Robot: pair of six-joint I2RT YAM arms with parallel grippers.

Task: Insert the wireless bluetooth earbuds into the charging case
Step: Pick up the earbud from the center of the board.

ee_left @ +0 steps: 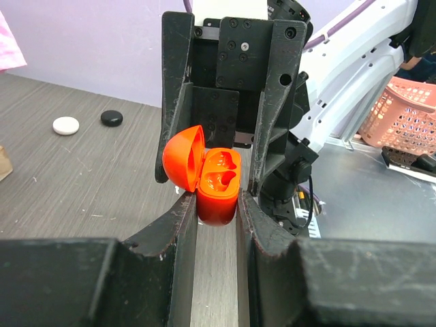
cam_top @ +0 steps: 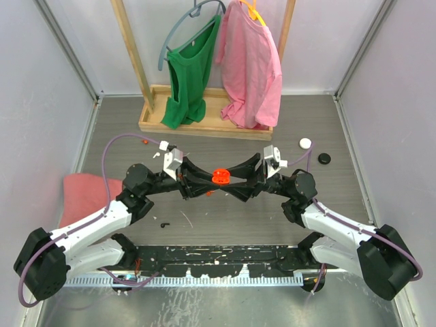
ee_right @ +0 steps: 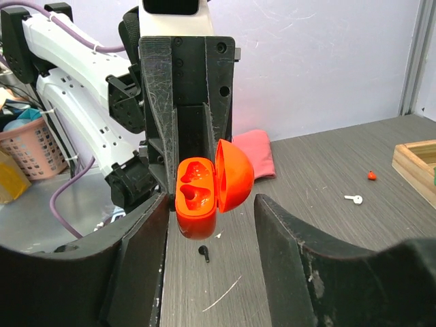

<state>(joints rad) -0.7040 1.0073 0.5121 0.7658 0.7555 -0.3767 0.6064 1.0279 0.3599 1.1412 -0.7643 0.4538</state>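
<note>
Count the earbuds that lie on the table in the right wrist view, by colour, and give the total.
Black earbud: 1
White earbud: 1
Orange-red earbud: 1
Total: 3

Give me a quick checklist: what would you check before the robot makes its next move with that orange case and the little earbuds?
1. Charging case gripped by the left hand: ok, fingers shut on its body.
2. Lid open: ok, tilted back on its hinge.
3. Sockets free: ok, both look empty.
4. Earbud in the right hand: not ok, it is open and holds nothing.
5. Earbuds located: ok, the black earbud, white earbud and orange-red earbud lie on the table.
6. Right hand clear of the case: cannot tell.
</note>
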